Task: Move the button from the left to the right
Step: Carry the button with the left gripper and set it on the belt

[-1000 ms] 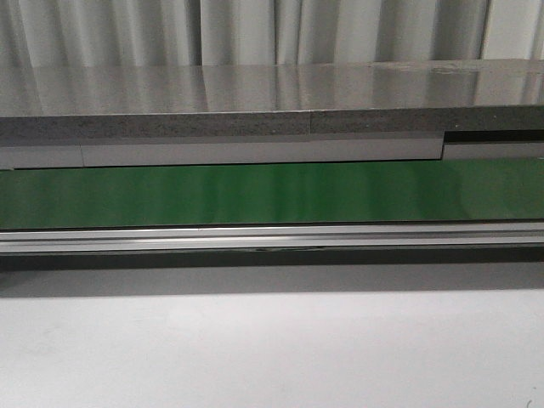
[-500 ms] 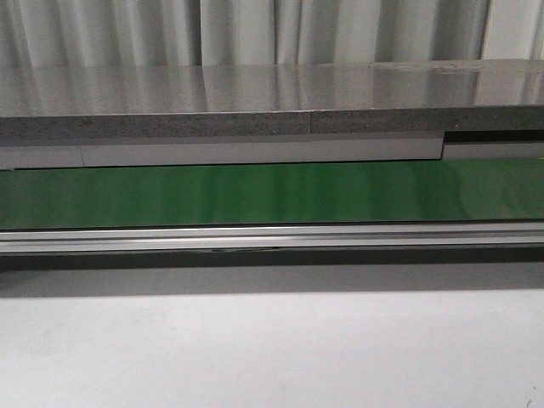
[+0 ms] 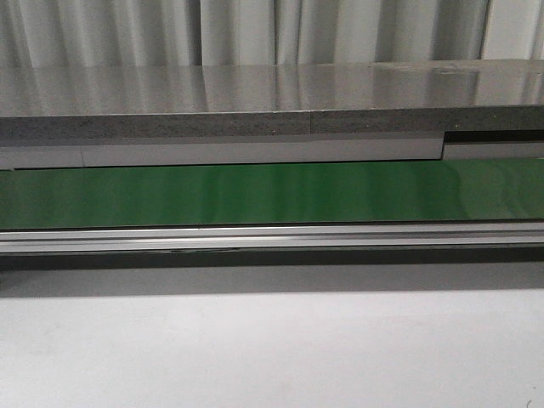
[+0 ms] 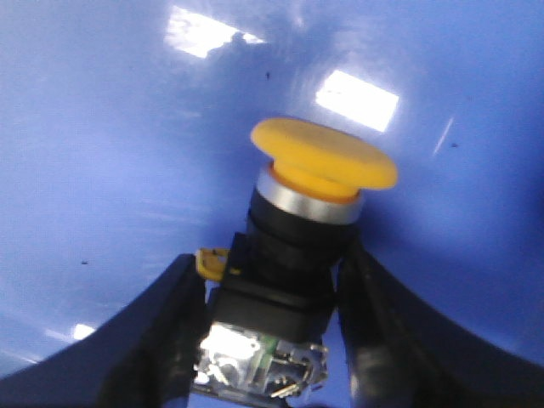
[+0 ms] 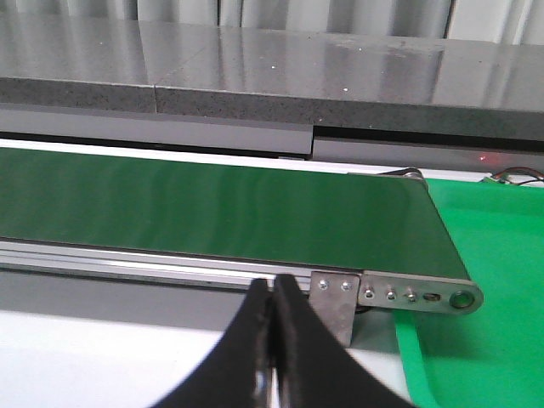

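Observation:
The button [image 4: 327, 157] shows only in the left wrist view: a yellow-orange mushroom cap on a silver ring and a black boxy body, with a clear and greenish base. My left gripper [image 4: 272, 259] has one black finger against each side of the button's body, over a glossy blue surface [image 4: 110, 127]. My right gripper [image 5: 272, 286] is shut and empty, its fingertips pressed together above the white table near the end of the green conveyor belt [image 5: 212, 208]. Neither gripper nor the button shows in the front view.
The green belt [image 3: 272, 194] runs across the front view with an aluminium rail [image 3: 272, 236] along its near side and a grey stone ledge [image 3: 255, 102] behind. A green tray [image 5: 484, 255] lies beyond the belt's end. White tabletop [image 3: 272, 348] lies in front.

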Robot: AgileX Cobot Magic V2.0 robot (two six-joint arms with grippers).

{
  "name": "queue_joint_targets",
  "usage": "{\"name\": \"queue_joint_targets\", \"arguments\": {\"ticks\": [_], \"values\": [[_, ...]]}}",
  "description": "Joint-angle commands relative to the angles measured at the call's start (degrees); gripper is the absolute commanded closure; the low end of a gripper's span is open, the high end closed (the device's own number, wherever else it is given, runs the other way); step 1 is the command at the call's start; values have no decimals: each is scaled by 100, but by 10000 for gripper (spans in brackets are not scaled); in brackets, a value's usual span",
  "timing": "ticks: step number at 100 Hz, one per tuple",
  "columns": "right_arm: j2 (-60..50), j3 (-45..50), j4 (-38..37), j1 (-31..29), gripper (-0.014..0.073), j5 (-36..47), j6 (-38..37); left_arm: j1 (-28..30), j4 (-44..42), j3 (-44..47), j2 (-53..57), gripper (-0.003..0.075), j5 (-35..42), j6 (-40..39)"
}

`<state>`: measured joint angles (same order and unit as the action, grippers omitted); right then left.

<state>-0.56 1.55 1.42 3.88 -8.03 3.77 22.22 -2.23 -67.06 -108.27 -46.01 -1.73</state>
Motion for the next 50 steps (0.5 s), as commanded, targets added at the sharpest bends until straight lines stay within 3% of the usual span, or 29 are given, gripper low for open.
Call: {"name": "queue_joint_targets", "arguments": {"ticks": [1,7,29,50], "values": [[-113,-79,-9,-42,660,478,0,15,88,-173,276,645,46,-14],[-113,-79,-9,-42,660,478,0,15,89,-273,304,743,-55,-14],[-113,-79,-9,-42,660,478,0,15,282,-903,768,741,-439,78],[-113,-79,-9,-42,660,478,0,-177,1481,-1170,1237,741,-596,936]]}}
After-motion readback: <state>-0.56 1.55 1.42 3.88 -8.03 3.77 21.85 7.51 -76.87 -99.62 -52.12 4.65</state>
